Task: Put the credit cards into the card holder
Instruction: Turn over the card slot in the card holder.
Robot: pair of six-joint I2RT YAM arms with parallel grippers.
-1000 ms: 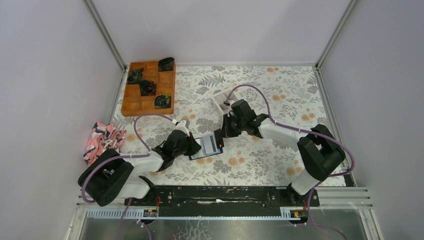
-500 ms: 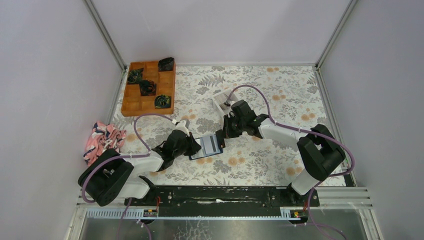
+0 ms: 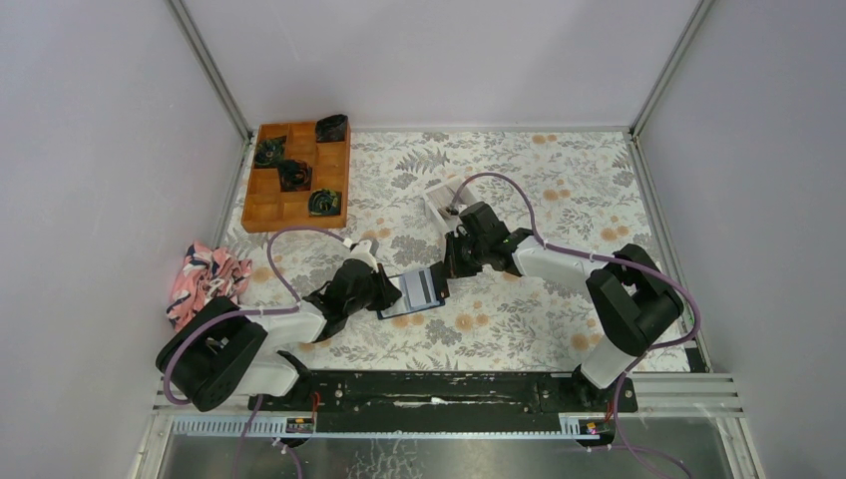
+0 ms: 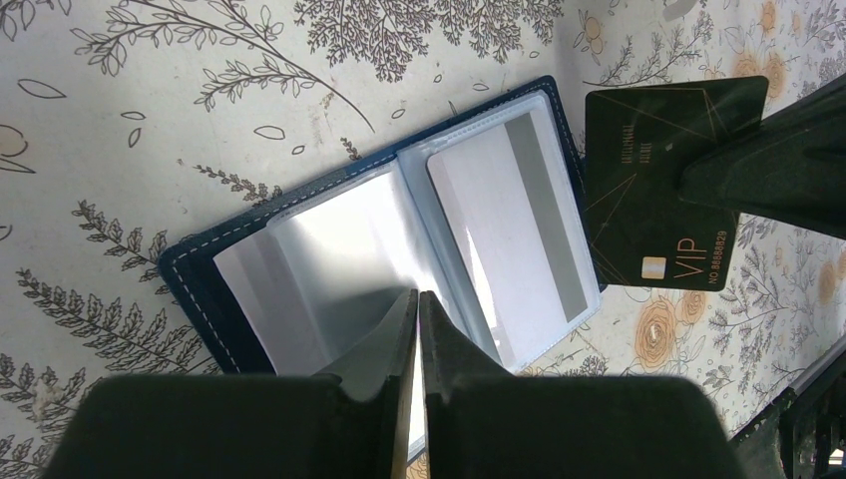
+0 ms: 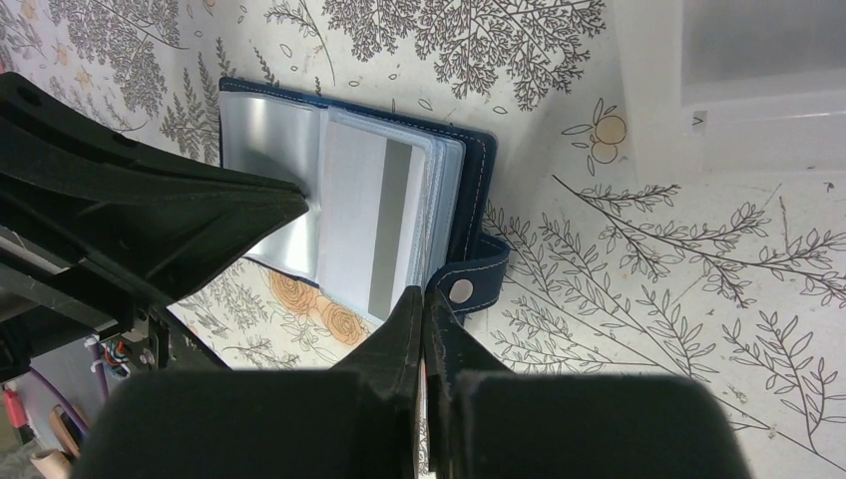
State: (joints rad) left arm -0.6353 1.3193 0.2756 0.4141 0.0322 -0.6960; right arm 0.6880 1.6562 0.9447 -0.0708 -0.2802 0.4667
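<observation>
Navy card holder (image 4: pixel 195 269) lies open and face up on the flowered table cover, ahead of the arm bases.

Left half of the holder: left gripper (image 4: pixel 417 302), fingers pressed almost together, presses its tips down on one clear leaf (image 4: pixel 319 254), which lies flat. No card shows in that leaf. The next leaf over carries a pale card (image 4: pixel 504 230), grey stripe up, fully seated.

Far-right edge of the holder: dark card (image 4: pixel 648 195) with gold "VIP" lettering, pinched flat in the right gripper (image 5: pixel 424 299). The card's long edge sits just beside the holder's rim. Whether it is touching or slightly apart I cannot tell, because the right wrist view shows the card edge-on only. Snap strap (image 5: pixel 469 284) sticks out from the holder directly under the right fingertips.

Step in hand (judgement): feed the dark card into a pocket. To do it well:
- hold the left fingertips firmly down, so the holder cannot slide;
- bring the card level with the leaf, lead with one corner, then square it up;
- push along the leaf, not down onto it, since thin plastic will likely buckle;
- mind the strap, which could catch the card or the fingers;
- let go only once most of the card is inside.

Beyond the holder: white box (image 5: pixel 758 110) is near, on its far side. Orange tray (image 3: pixel 264 208) is well apart, far-left. Neither matters for this step.
</observation>
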